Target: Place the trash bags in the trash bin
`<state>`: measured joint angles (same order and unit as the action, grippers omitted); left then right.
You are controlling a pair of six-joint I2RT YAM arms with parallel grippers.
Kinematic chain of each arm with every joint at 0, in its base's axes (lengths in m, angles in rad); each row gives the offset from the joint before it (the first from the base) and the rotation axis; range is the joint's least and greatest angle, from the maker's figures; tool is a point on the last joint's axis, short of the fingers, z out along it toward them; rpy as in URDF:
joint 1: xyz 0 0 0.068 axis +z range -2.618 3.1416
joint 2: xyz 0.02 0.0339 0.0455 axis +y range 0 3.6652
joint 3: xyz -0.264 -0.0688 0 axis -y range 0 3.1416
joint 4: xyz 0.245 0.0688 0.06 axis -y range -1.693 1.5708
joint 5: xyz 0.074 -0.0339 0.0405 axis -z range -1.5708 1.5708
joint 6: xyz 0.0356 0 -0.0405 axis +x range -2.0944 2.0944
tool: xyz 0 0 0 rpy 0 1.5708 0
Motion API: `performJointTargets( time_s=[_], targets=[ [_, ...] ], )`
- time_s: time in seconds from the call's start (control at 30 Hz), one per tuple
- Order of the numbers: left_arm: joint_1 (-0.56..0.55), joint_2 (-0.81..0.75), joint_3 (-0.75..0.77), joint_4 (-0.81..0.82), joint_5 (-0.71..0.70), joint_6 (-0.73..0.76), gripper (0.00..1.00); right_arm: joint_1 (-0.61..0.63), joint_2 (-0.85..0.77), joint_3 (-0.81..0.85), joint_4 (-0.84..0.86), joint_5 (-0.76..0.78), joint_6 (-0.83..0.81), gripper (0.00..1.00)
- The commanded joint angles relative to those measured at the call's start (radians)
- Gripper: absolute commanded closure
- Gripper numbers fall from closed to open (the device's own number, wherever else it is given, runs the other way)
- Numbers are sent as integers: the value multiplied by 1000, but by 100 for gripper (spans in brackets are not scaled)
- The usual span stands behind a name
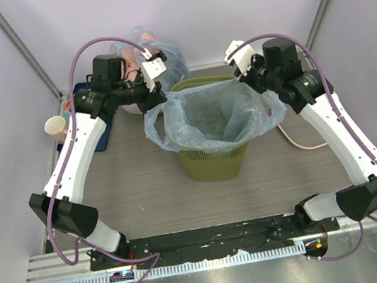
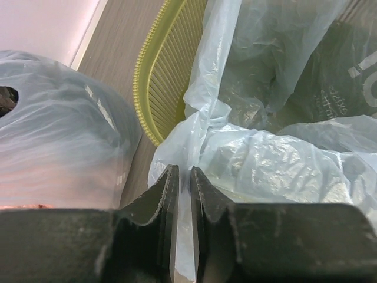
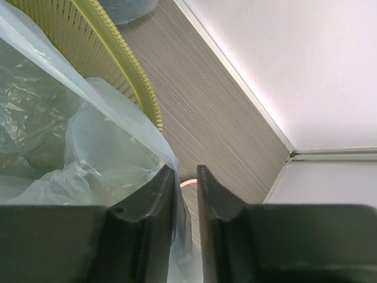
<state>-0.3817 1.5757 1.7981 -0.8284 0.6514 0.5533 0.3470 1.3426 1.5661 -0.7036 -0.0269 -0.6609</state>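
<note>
The olive-green trash bin (image 1: 213,162) stands mid-table with the light-blue trash bag (image 1: 206,113) spread inside it, the bag's edge folded out over the rim. My left gripper (image 1: 156,102) is at the bag's back-left edge. In the left wrist view its jaws (image 2: 184,174) stand a narrow gap apart, a strip of bag film (image 2: 247,159) running between them beside the bin rim (image 2: 150,76). My right gripper (image 1: 255,86) is at the back-right edge. Its jaws (image 3: 185,171) are slightly apart, and bag film (image 3: 106,147) hangs against the left finger.
A knotted blue bag (image 1: 152,50) lies behind the bin, close to the left gripper (image 2: 53,135). A paper cup (image 1: 55,125) and a dark blue item (image 1: 102,137) sit at the left wall. A pink cable (image 1: 296,139) lies right of the bin.
</note>
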Motion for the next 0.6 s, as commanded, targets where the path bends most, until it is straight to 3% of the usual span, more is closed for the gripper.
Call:
performJointTargets(
  time_s=[0.0, 0.13, 0.2, 0.33, 0.4, 0.43, 0.57],
  targets=[
    [15, 23, 50, 57, -1, -10, 87, -11, 7, 35, 43, 15, -11, 67],
    [18, 52, 79, 75, -7, -33, 89, -25, 16, 46, 44, 18, -9, 71],
    [18, 58, 84, 97, -16, -44, 89, -34, 23, 49, 43, 19, -16, 65],
    [20, 86, 101, 115, -32, -59, 89, -55, 43, 66, 49, 22, -11, 64],
    [21, 95, 109, 115, -47, -65, 91, -72, 58, 77, 52, 13, -6, 68],
    [21, 102, 110, 127, -56, -79, 92, -75, 66, 86, 53, 4, -6, 74],
    [23, 127, 118, 156, -84, -105, 98, -88, 95, 106, 56, -37, 0, 81]
  ],
)
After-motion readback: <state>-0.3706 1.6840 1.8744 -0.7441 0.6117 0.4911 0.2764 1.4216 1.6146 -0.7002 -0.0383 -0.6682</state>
